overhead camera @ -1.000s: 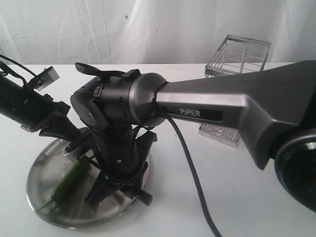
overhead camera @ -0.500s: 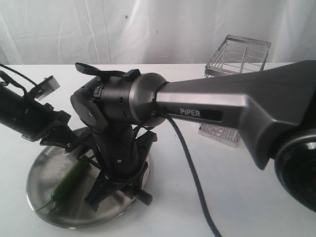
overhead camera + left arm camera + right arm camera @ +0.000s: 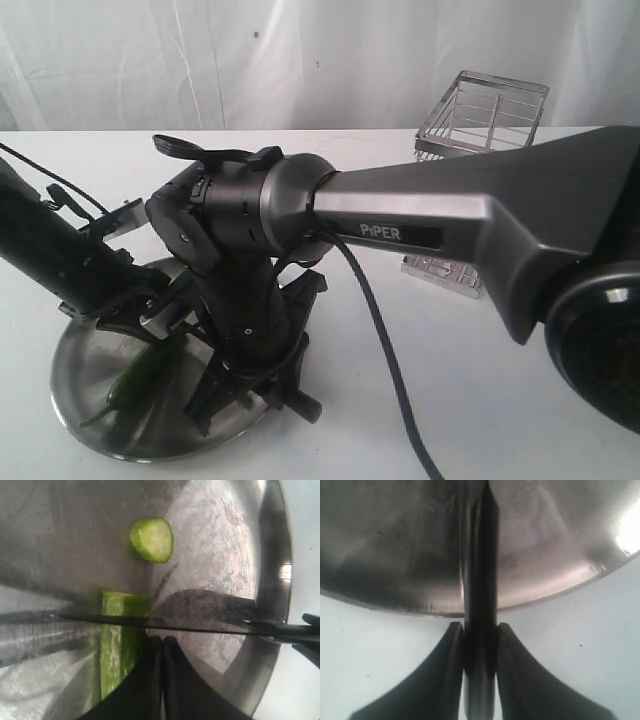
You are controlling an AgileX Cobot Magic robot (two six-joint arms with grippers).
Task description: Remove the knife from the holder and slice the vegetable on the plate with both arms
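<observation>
With one slice [image 3: 152, 540] lying cut on the plate [image 3: 272, 555] near the tabletop's front-left corner, the right claw [image 3: 479, 626] is gripping the knife [image 3: 210, 629] across the chili [image 3: 117, 645], the left claw [image 3: 161, 639] is sitting clenched and empty beside it, and more slicing is waiting.

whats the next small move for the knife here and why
Probably press the knife straight down. The right gripper clamps its handle, the blade lies across the chili behind its cut end, one slice lies apart on the plate, and the shut left gripper sits beside the chili.

Knife [image 3: 200, 628] across green vegetable [image 3: 117, 645], slice [image 3: 152, 539] on plate [image 3: 272, 555]
</observation>
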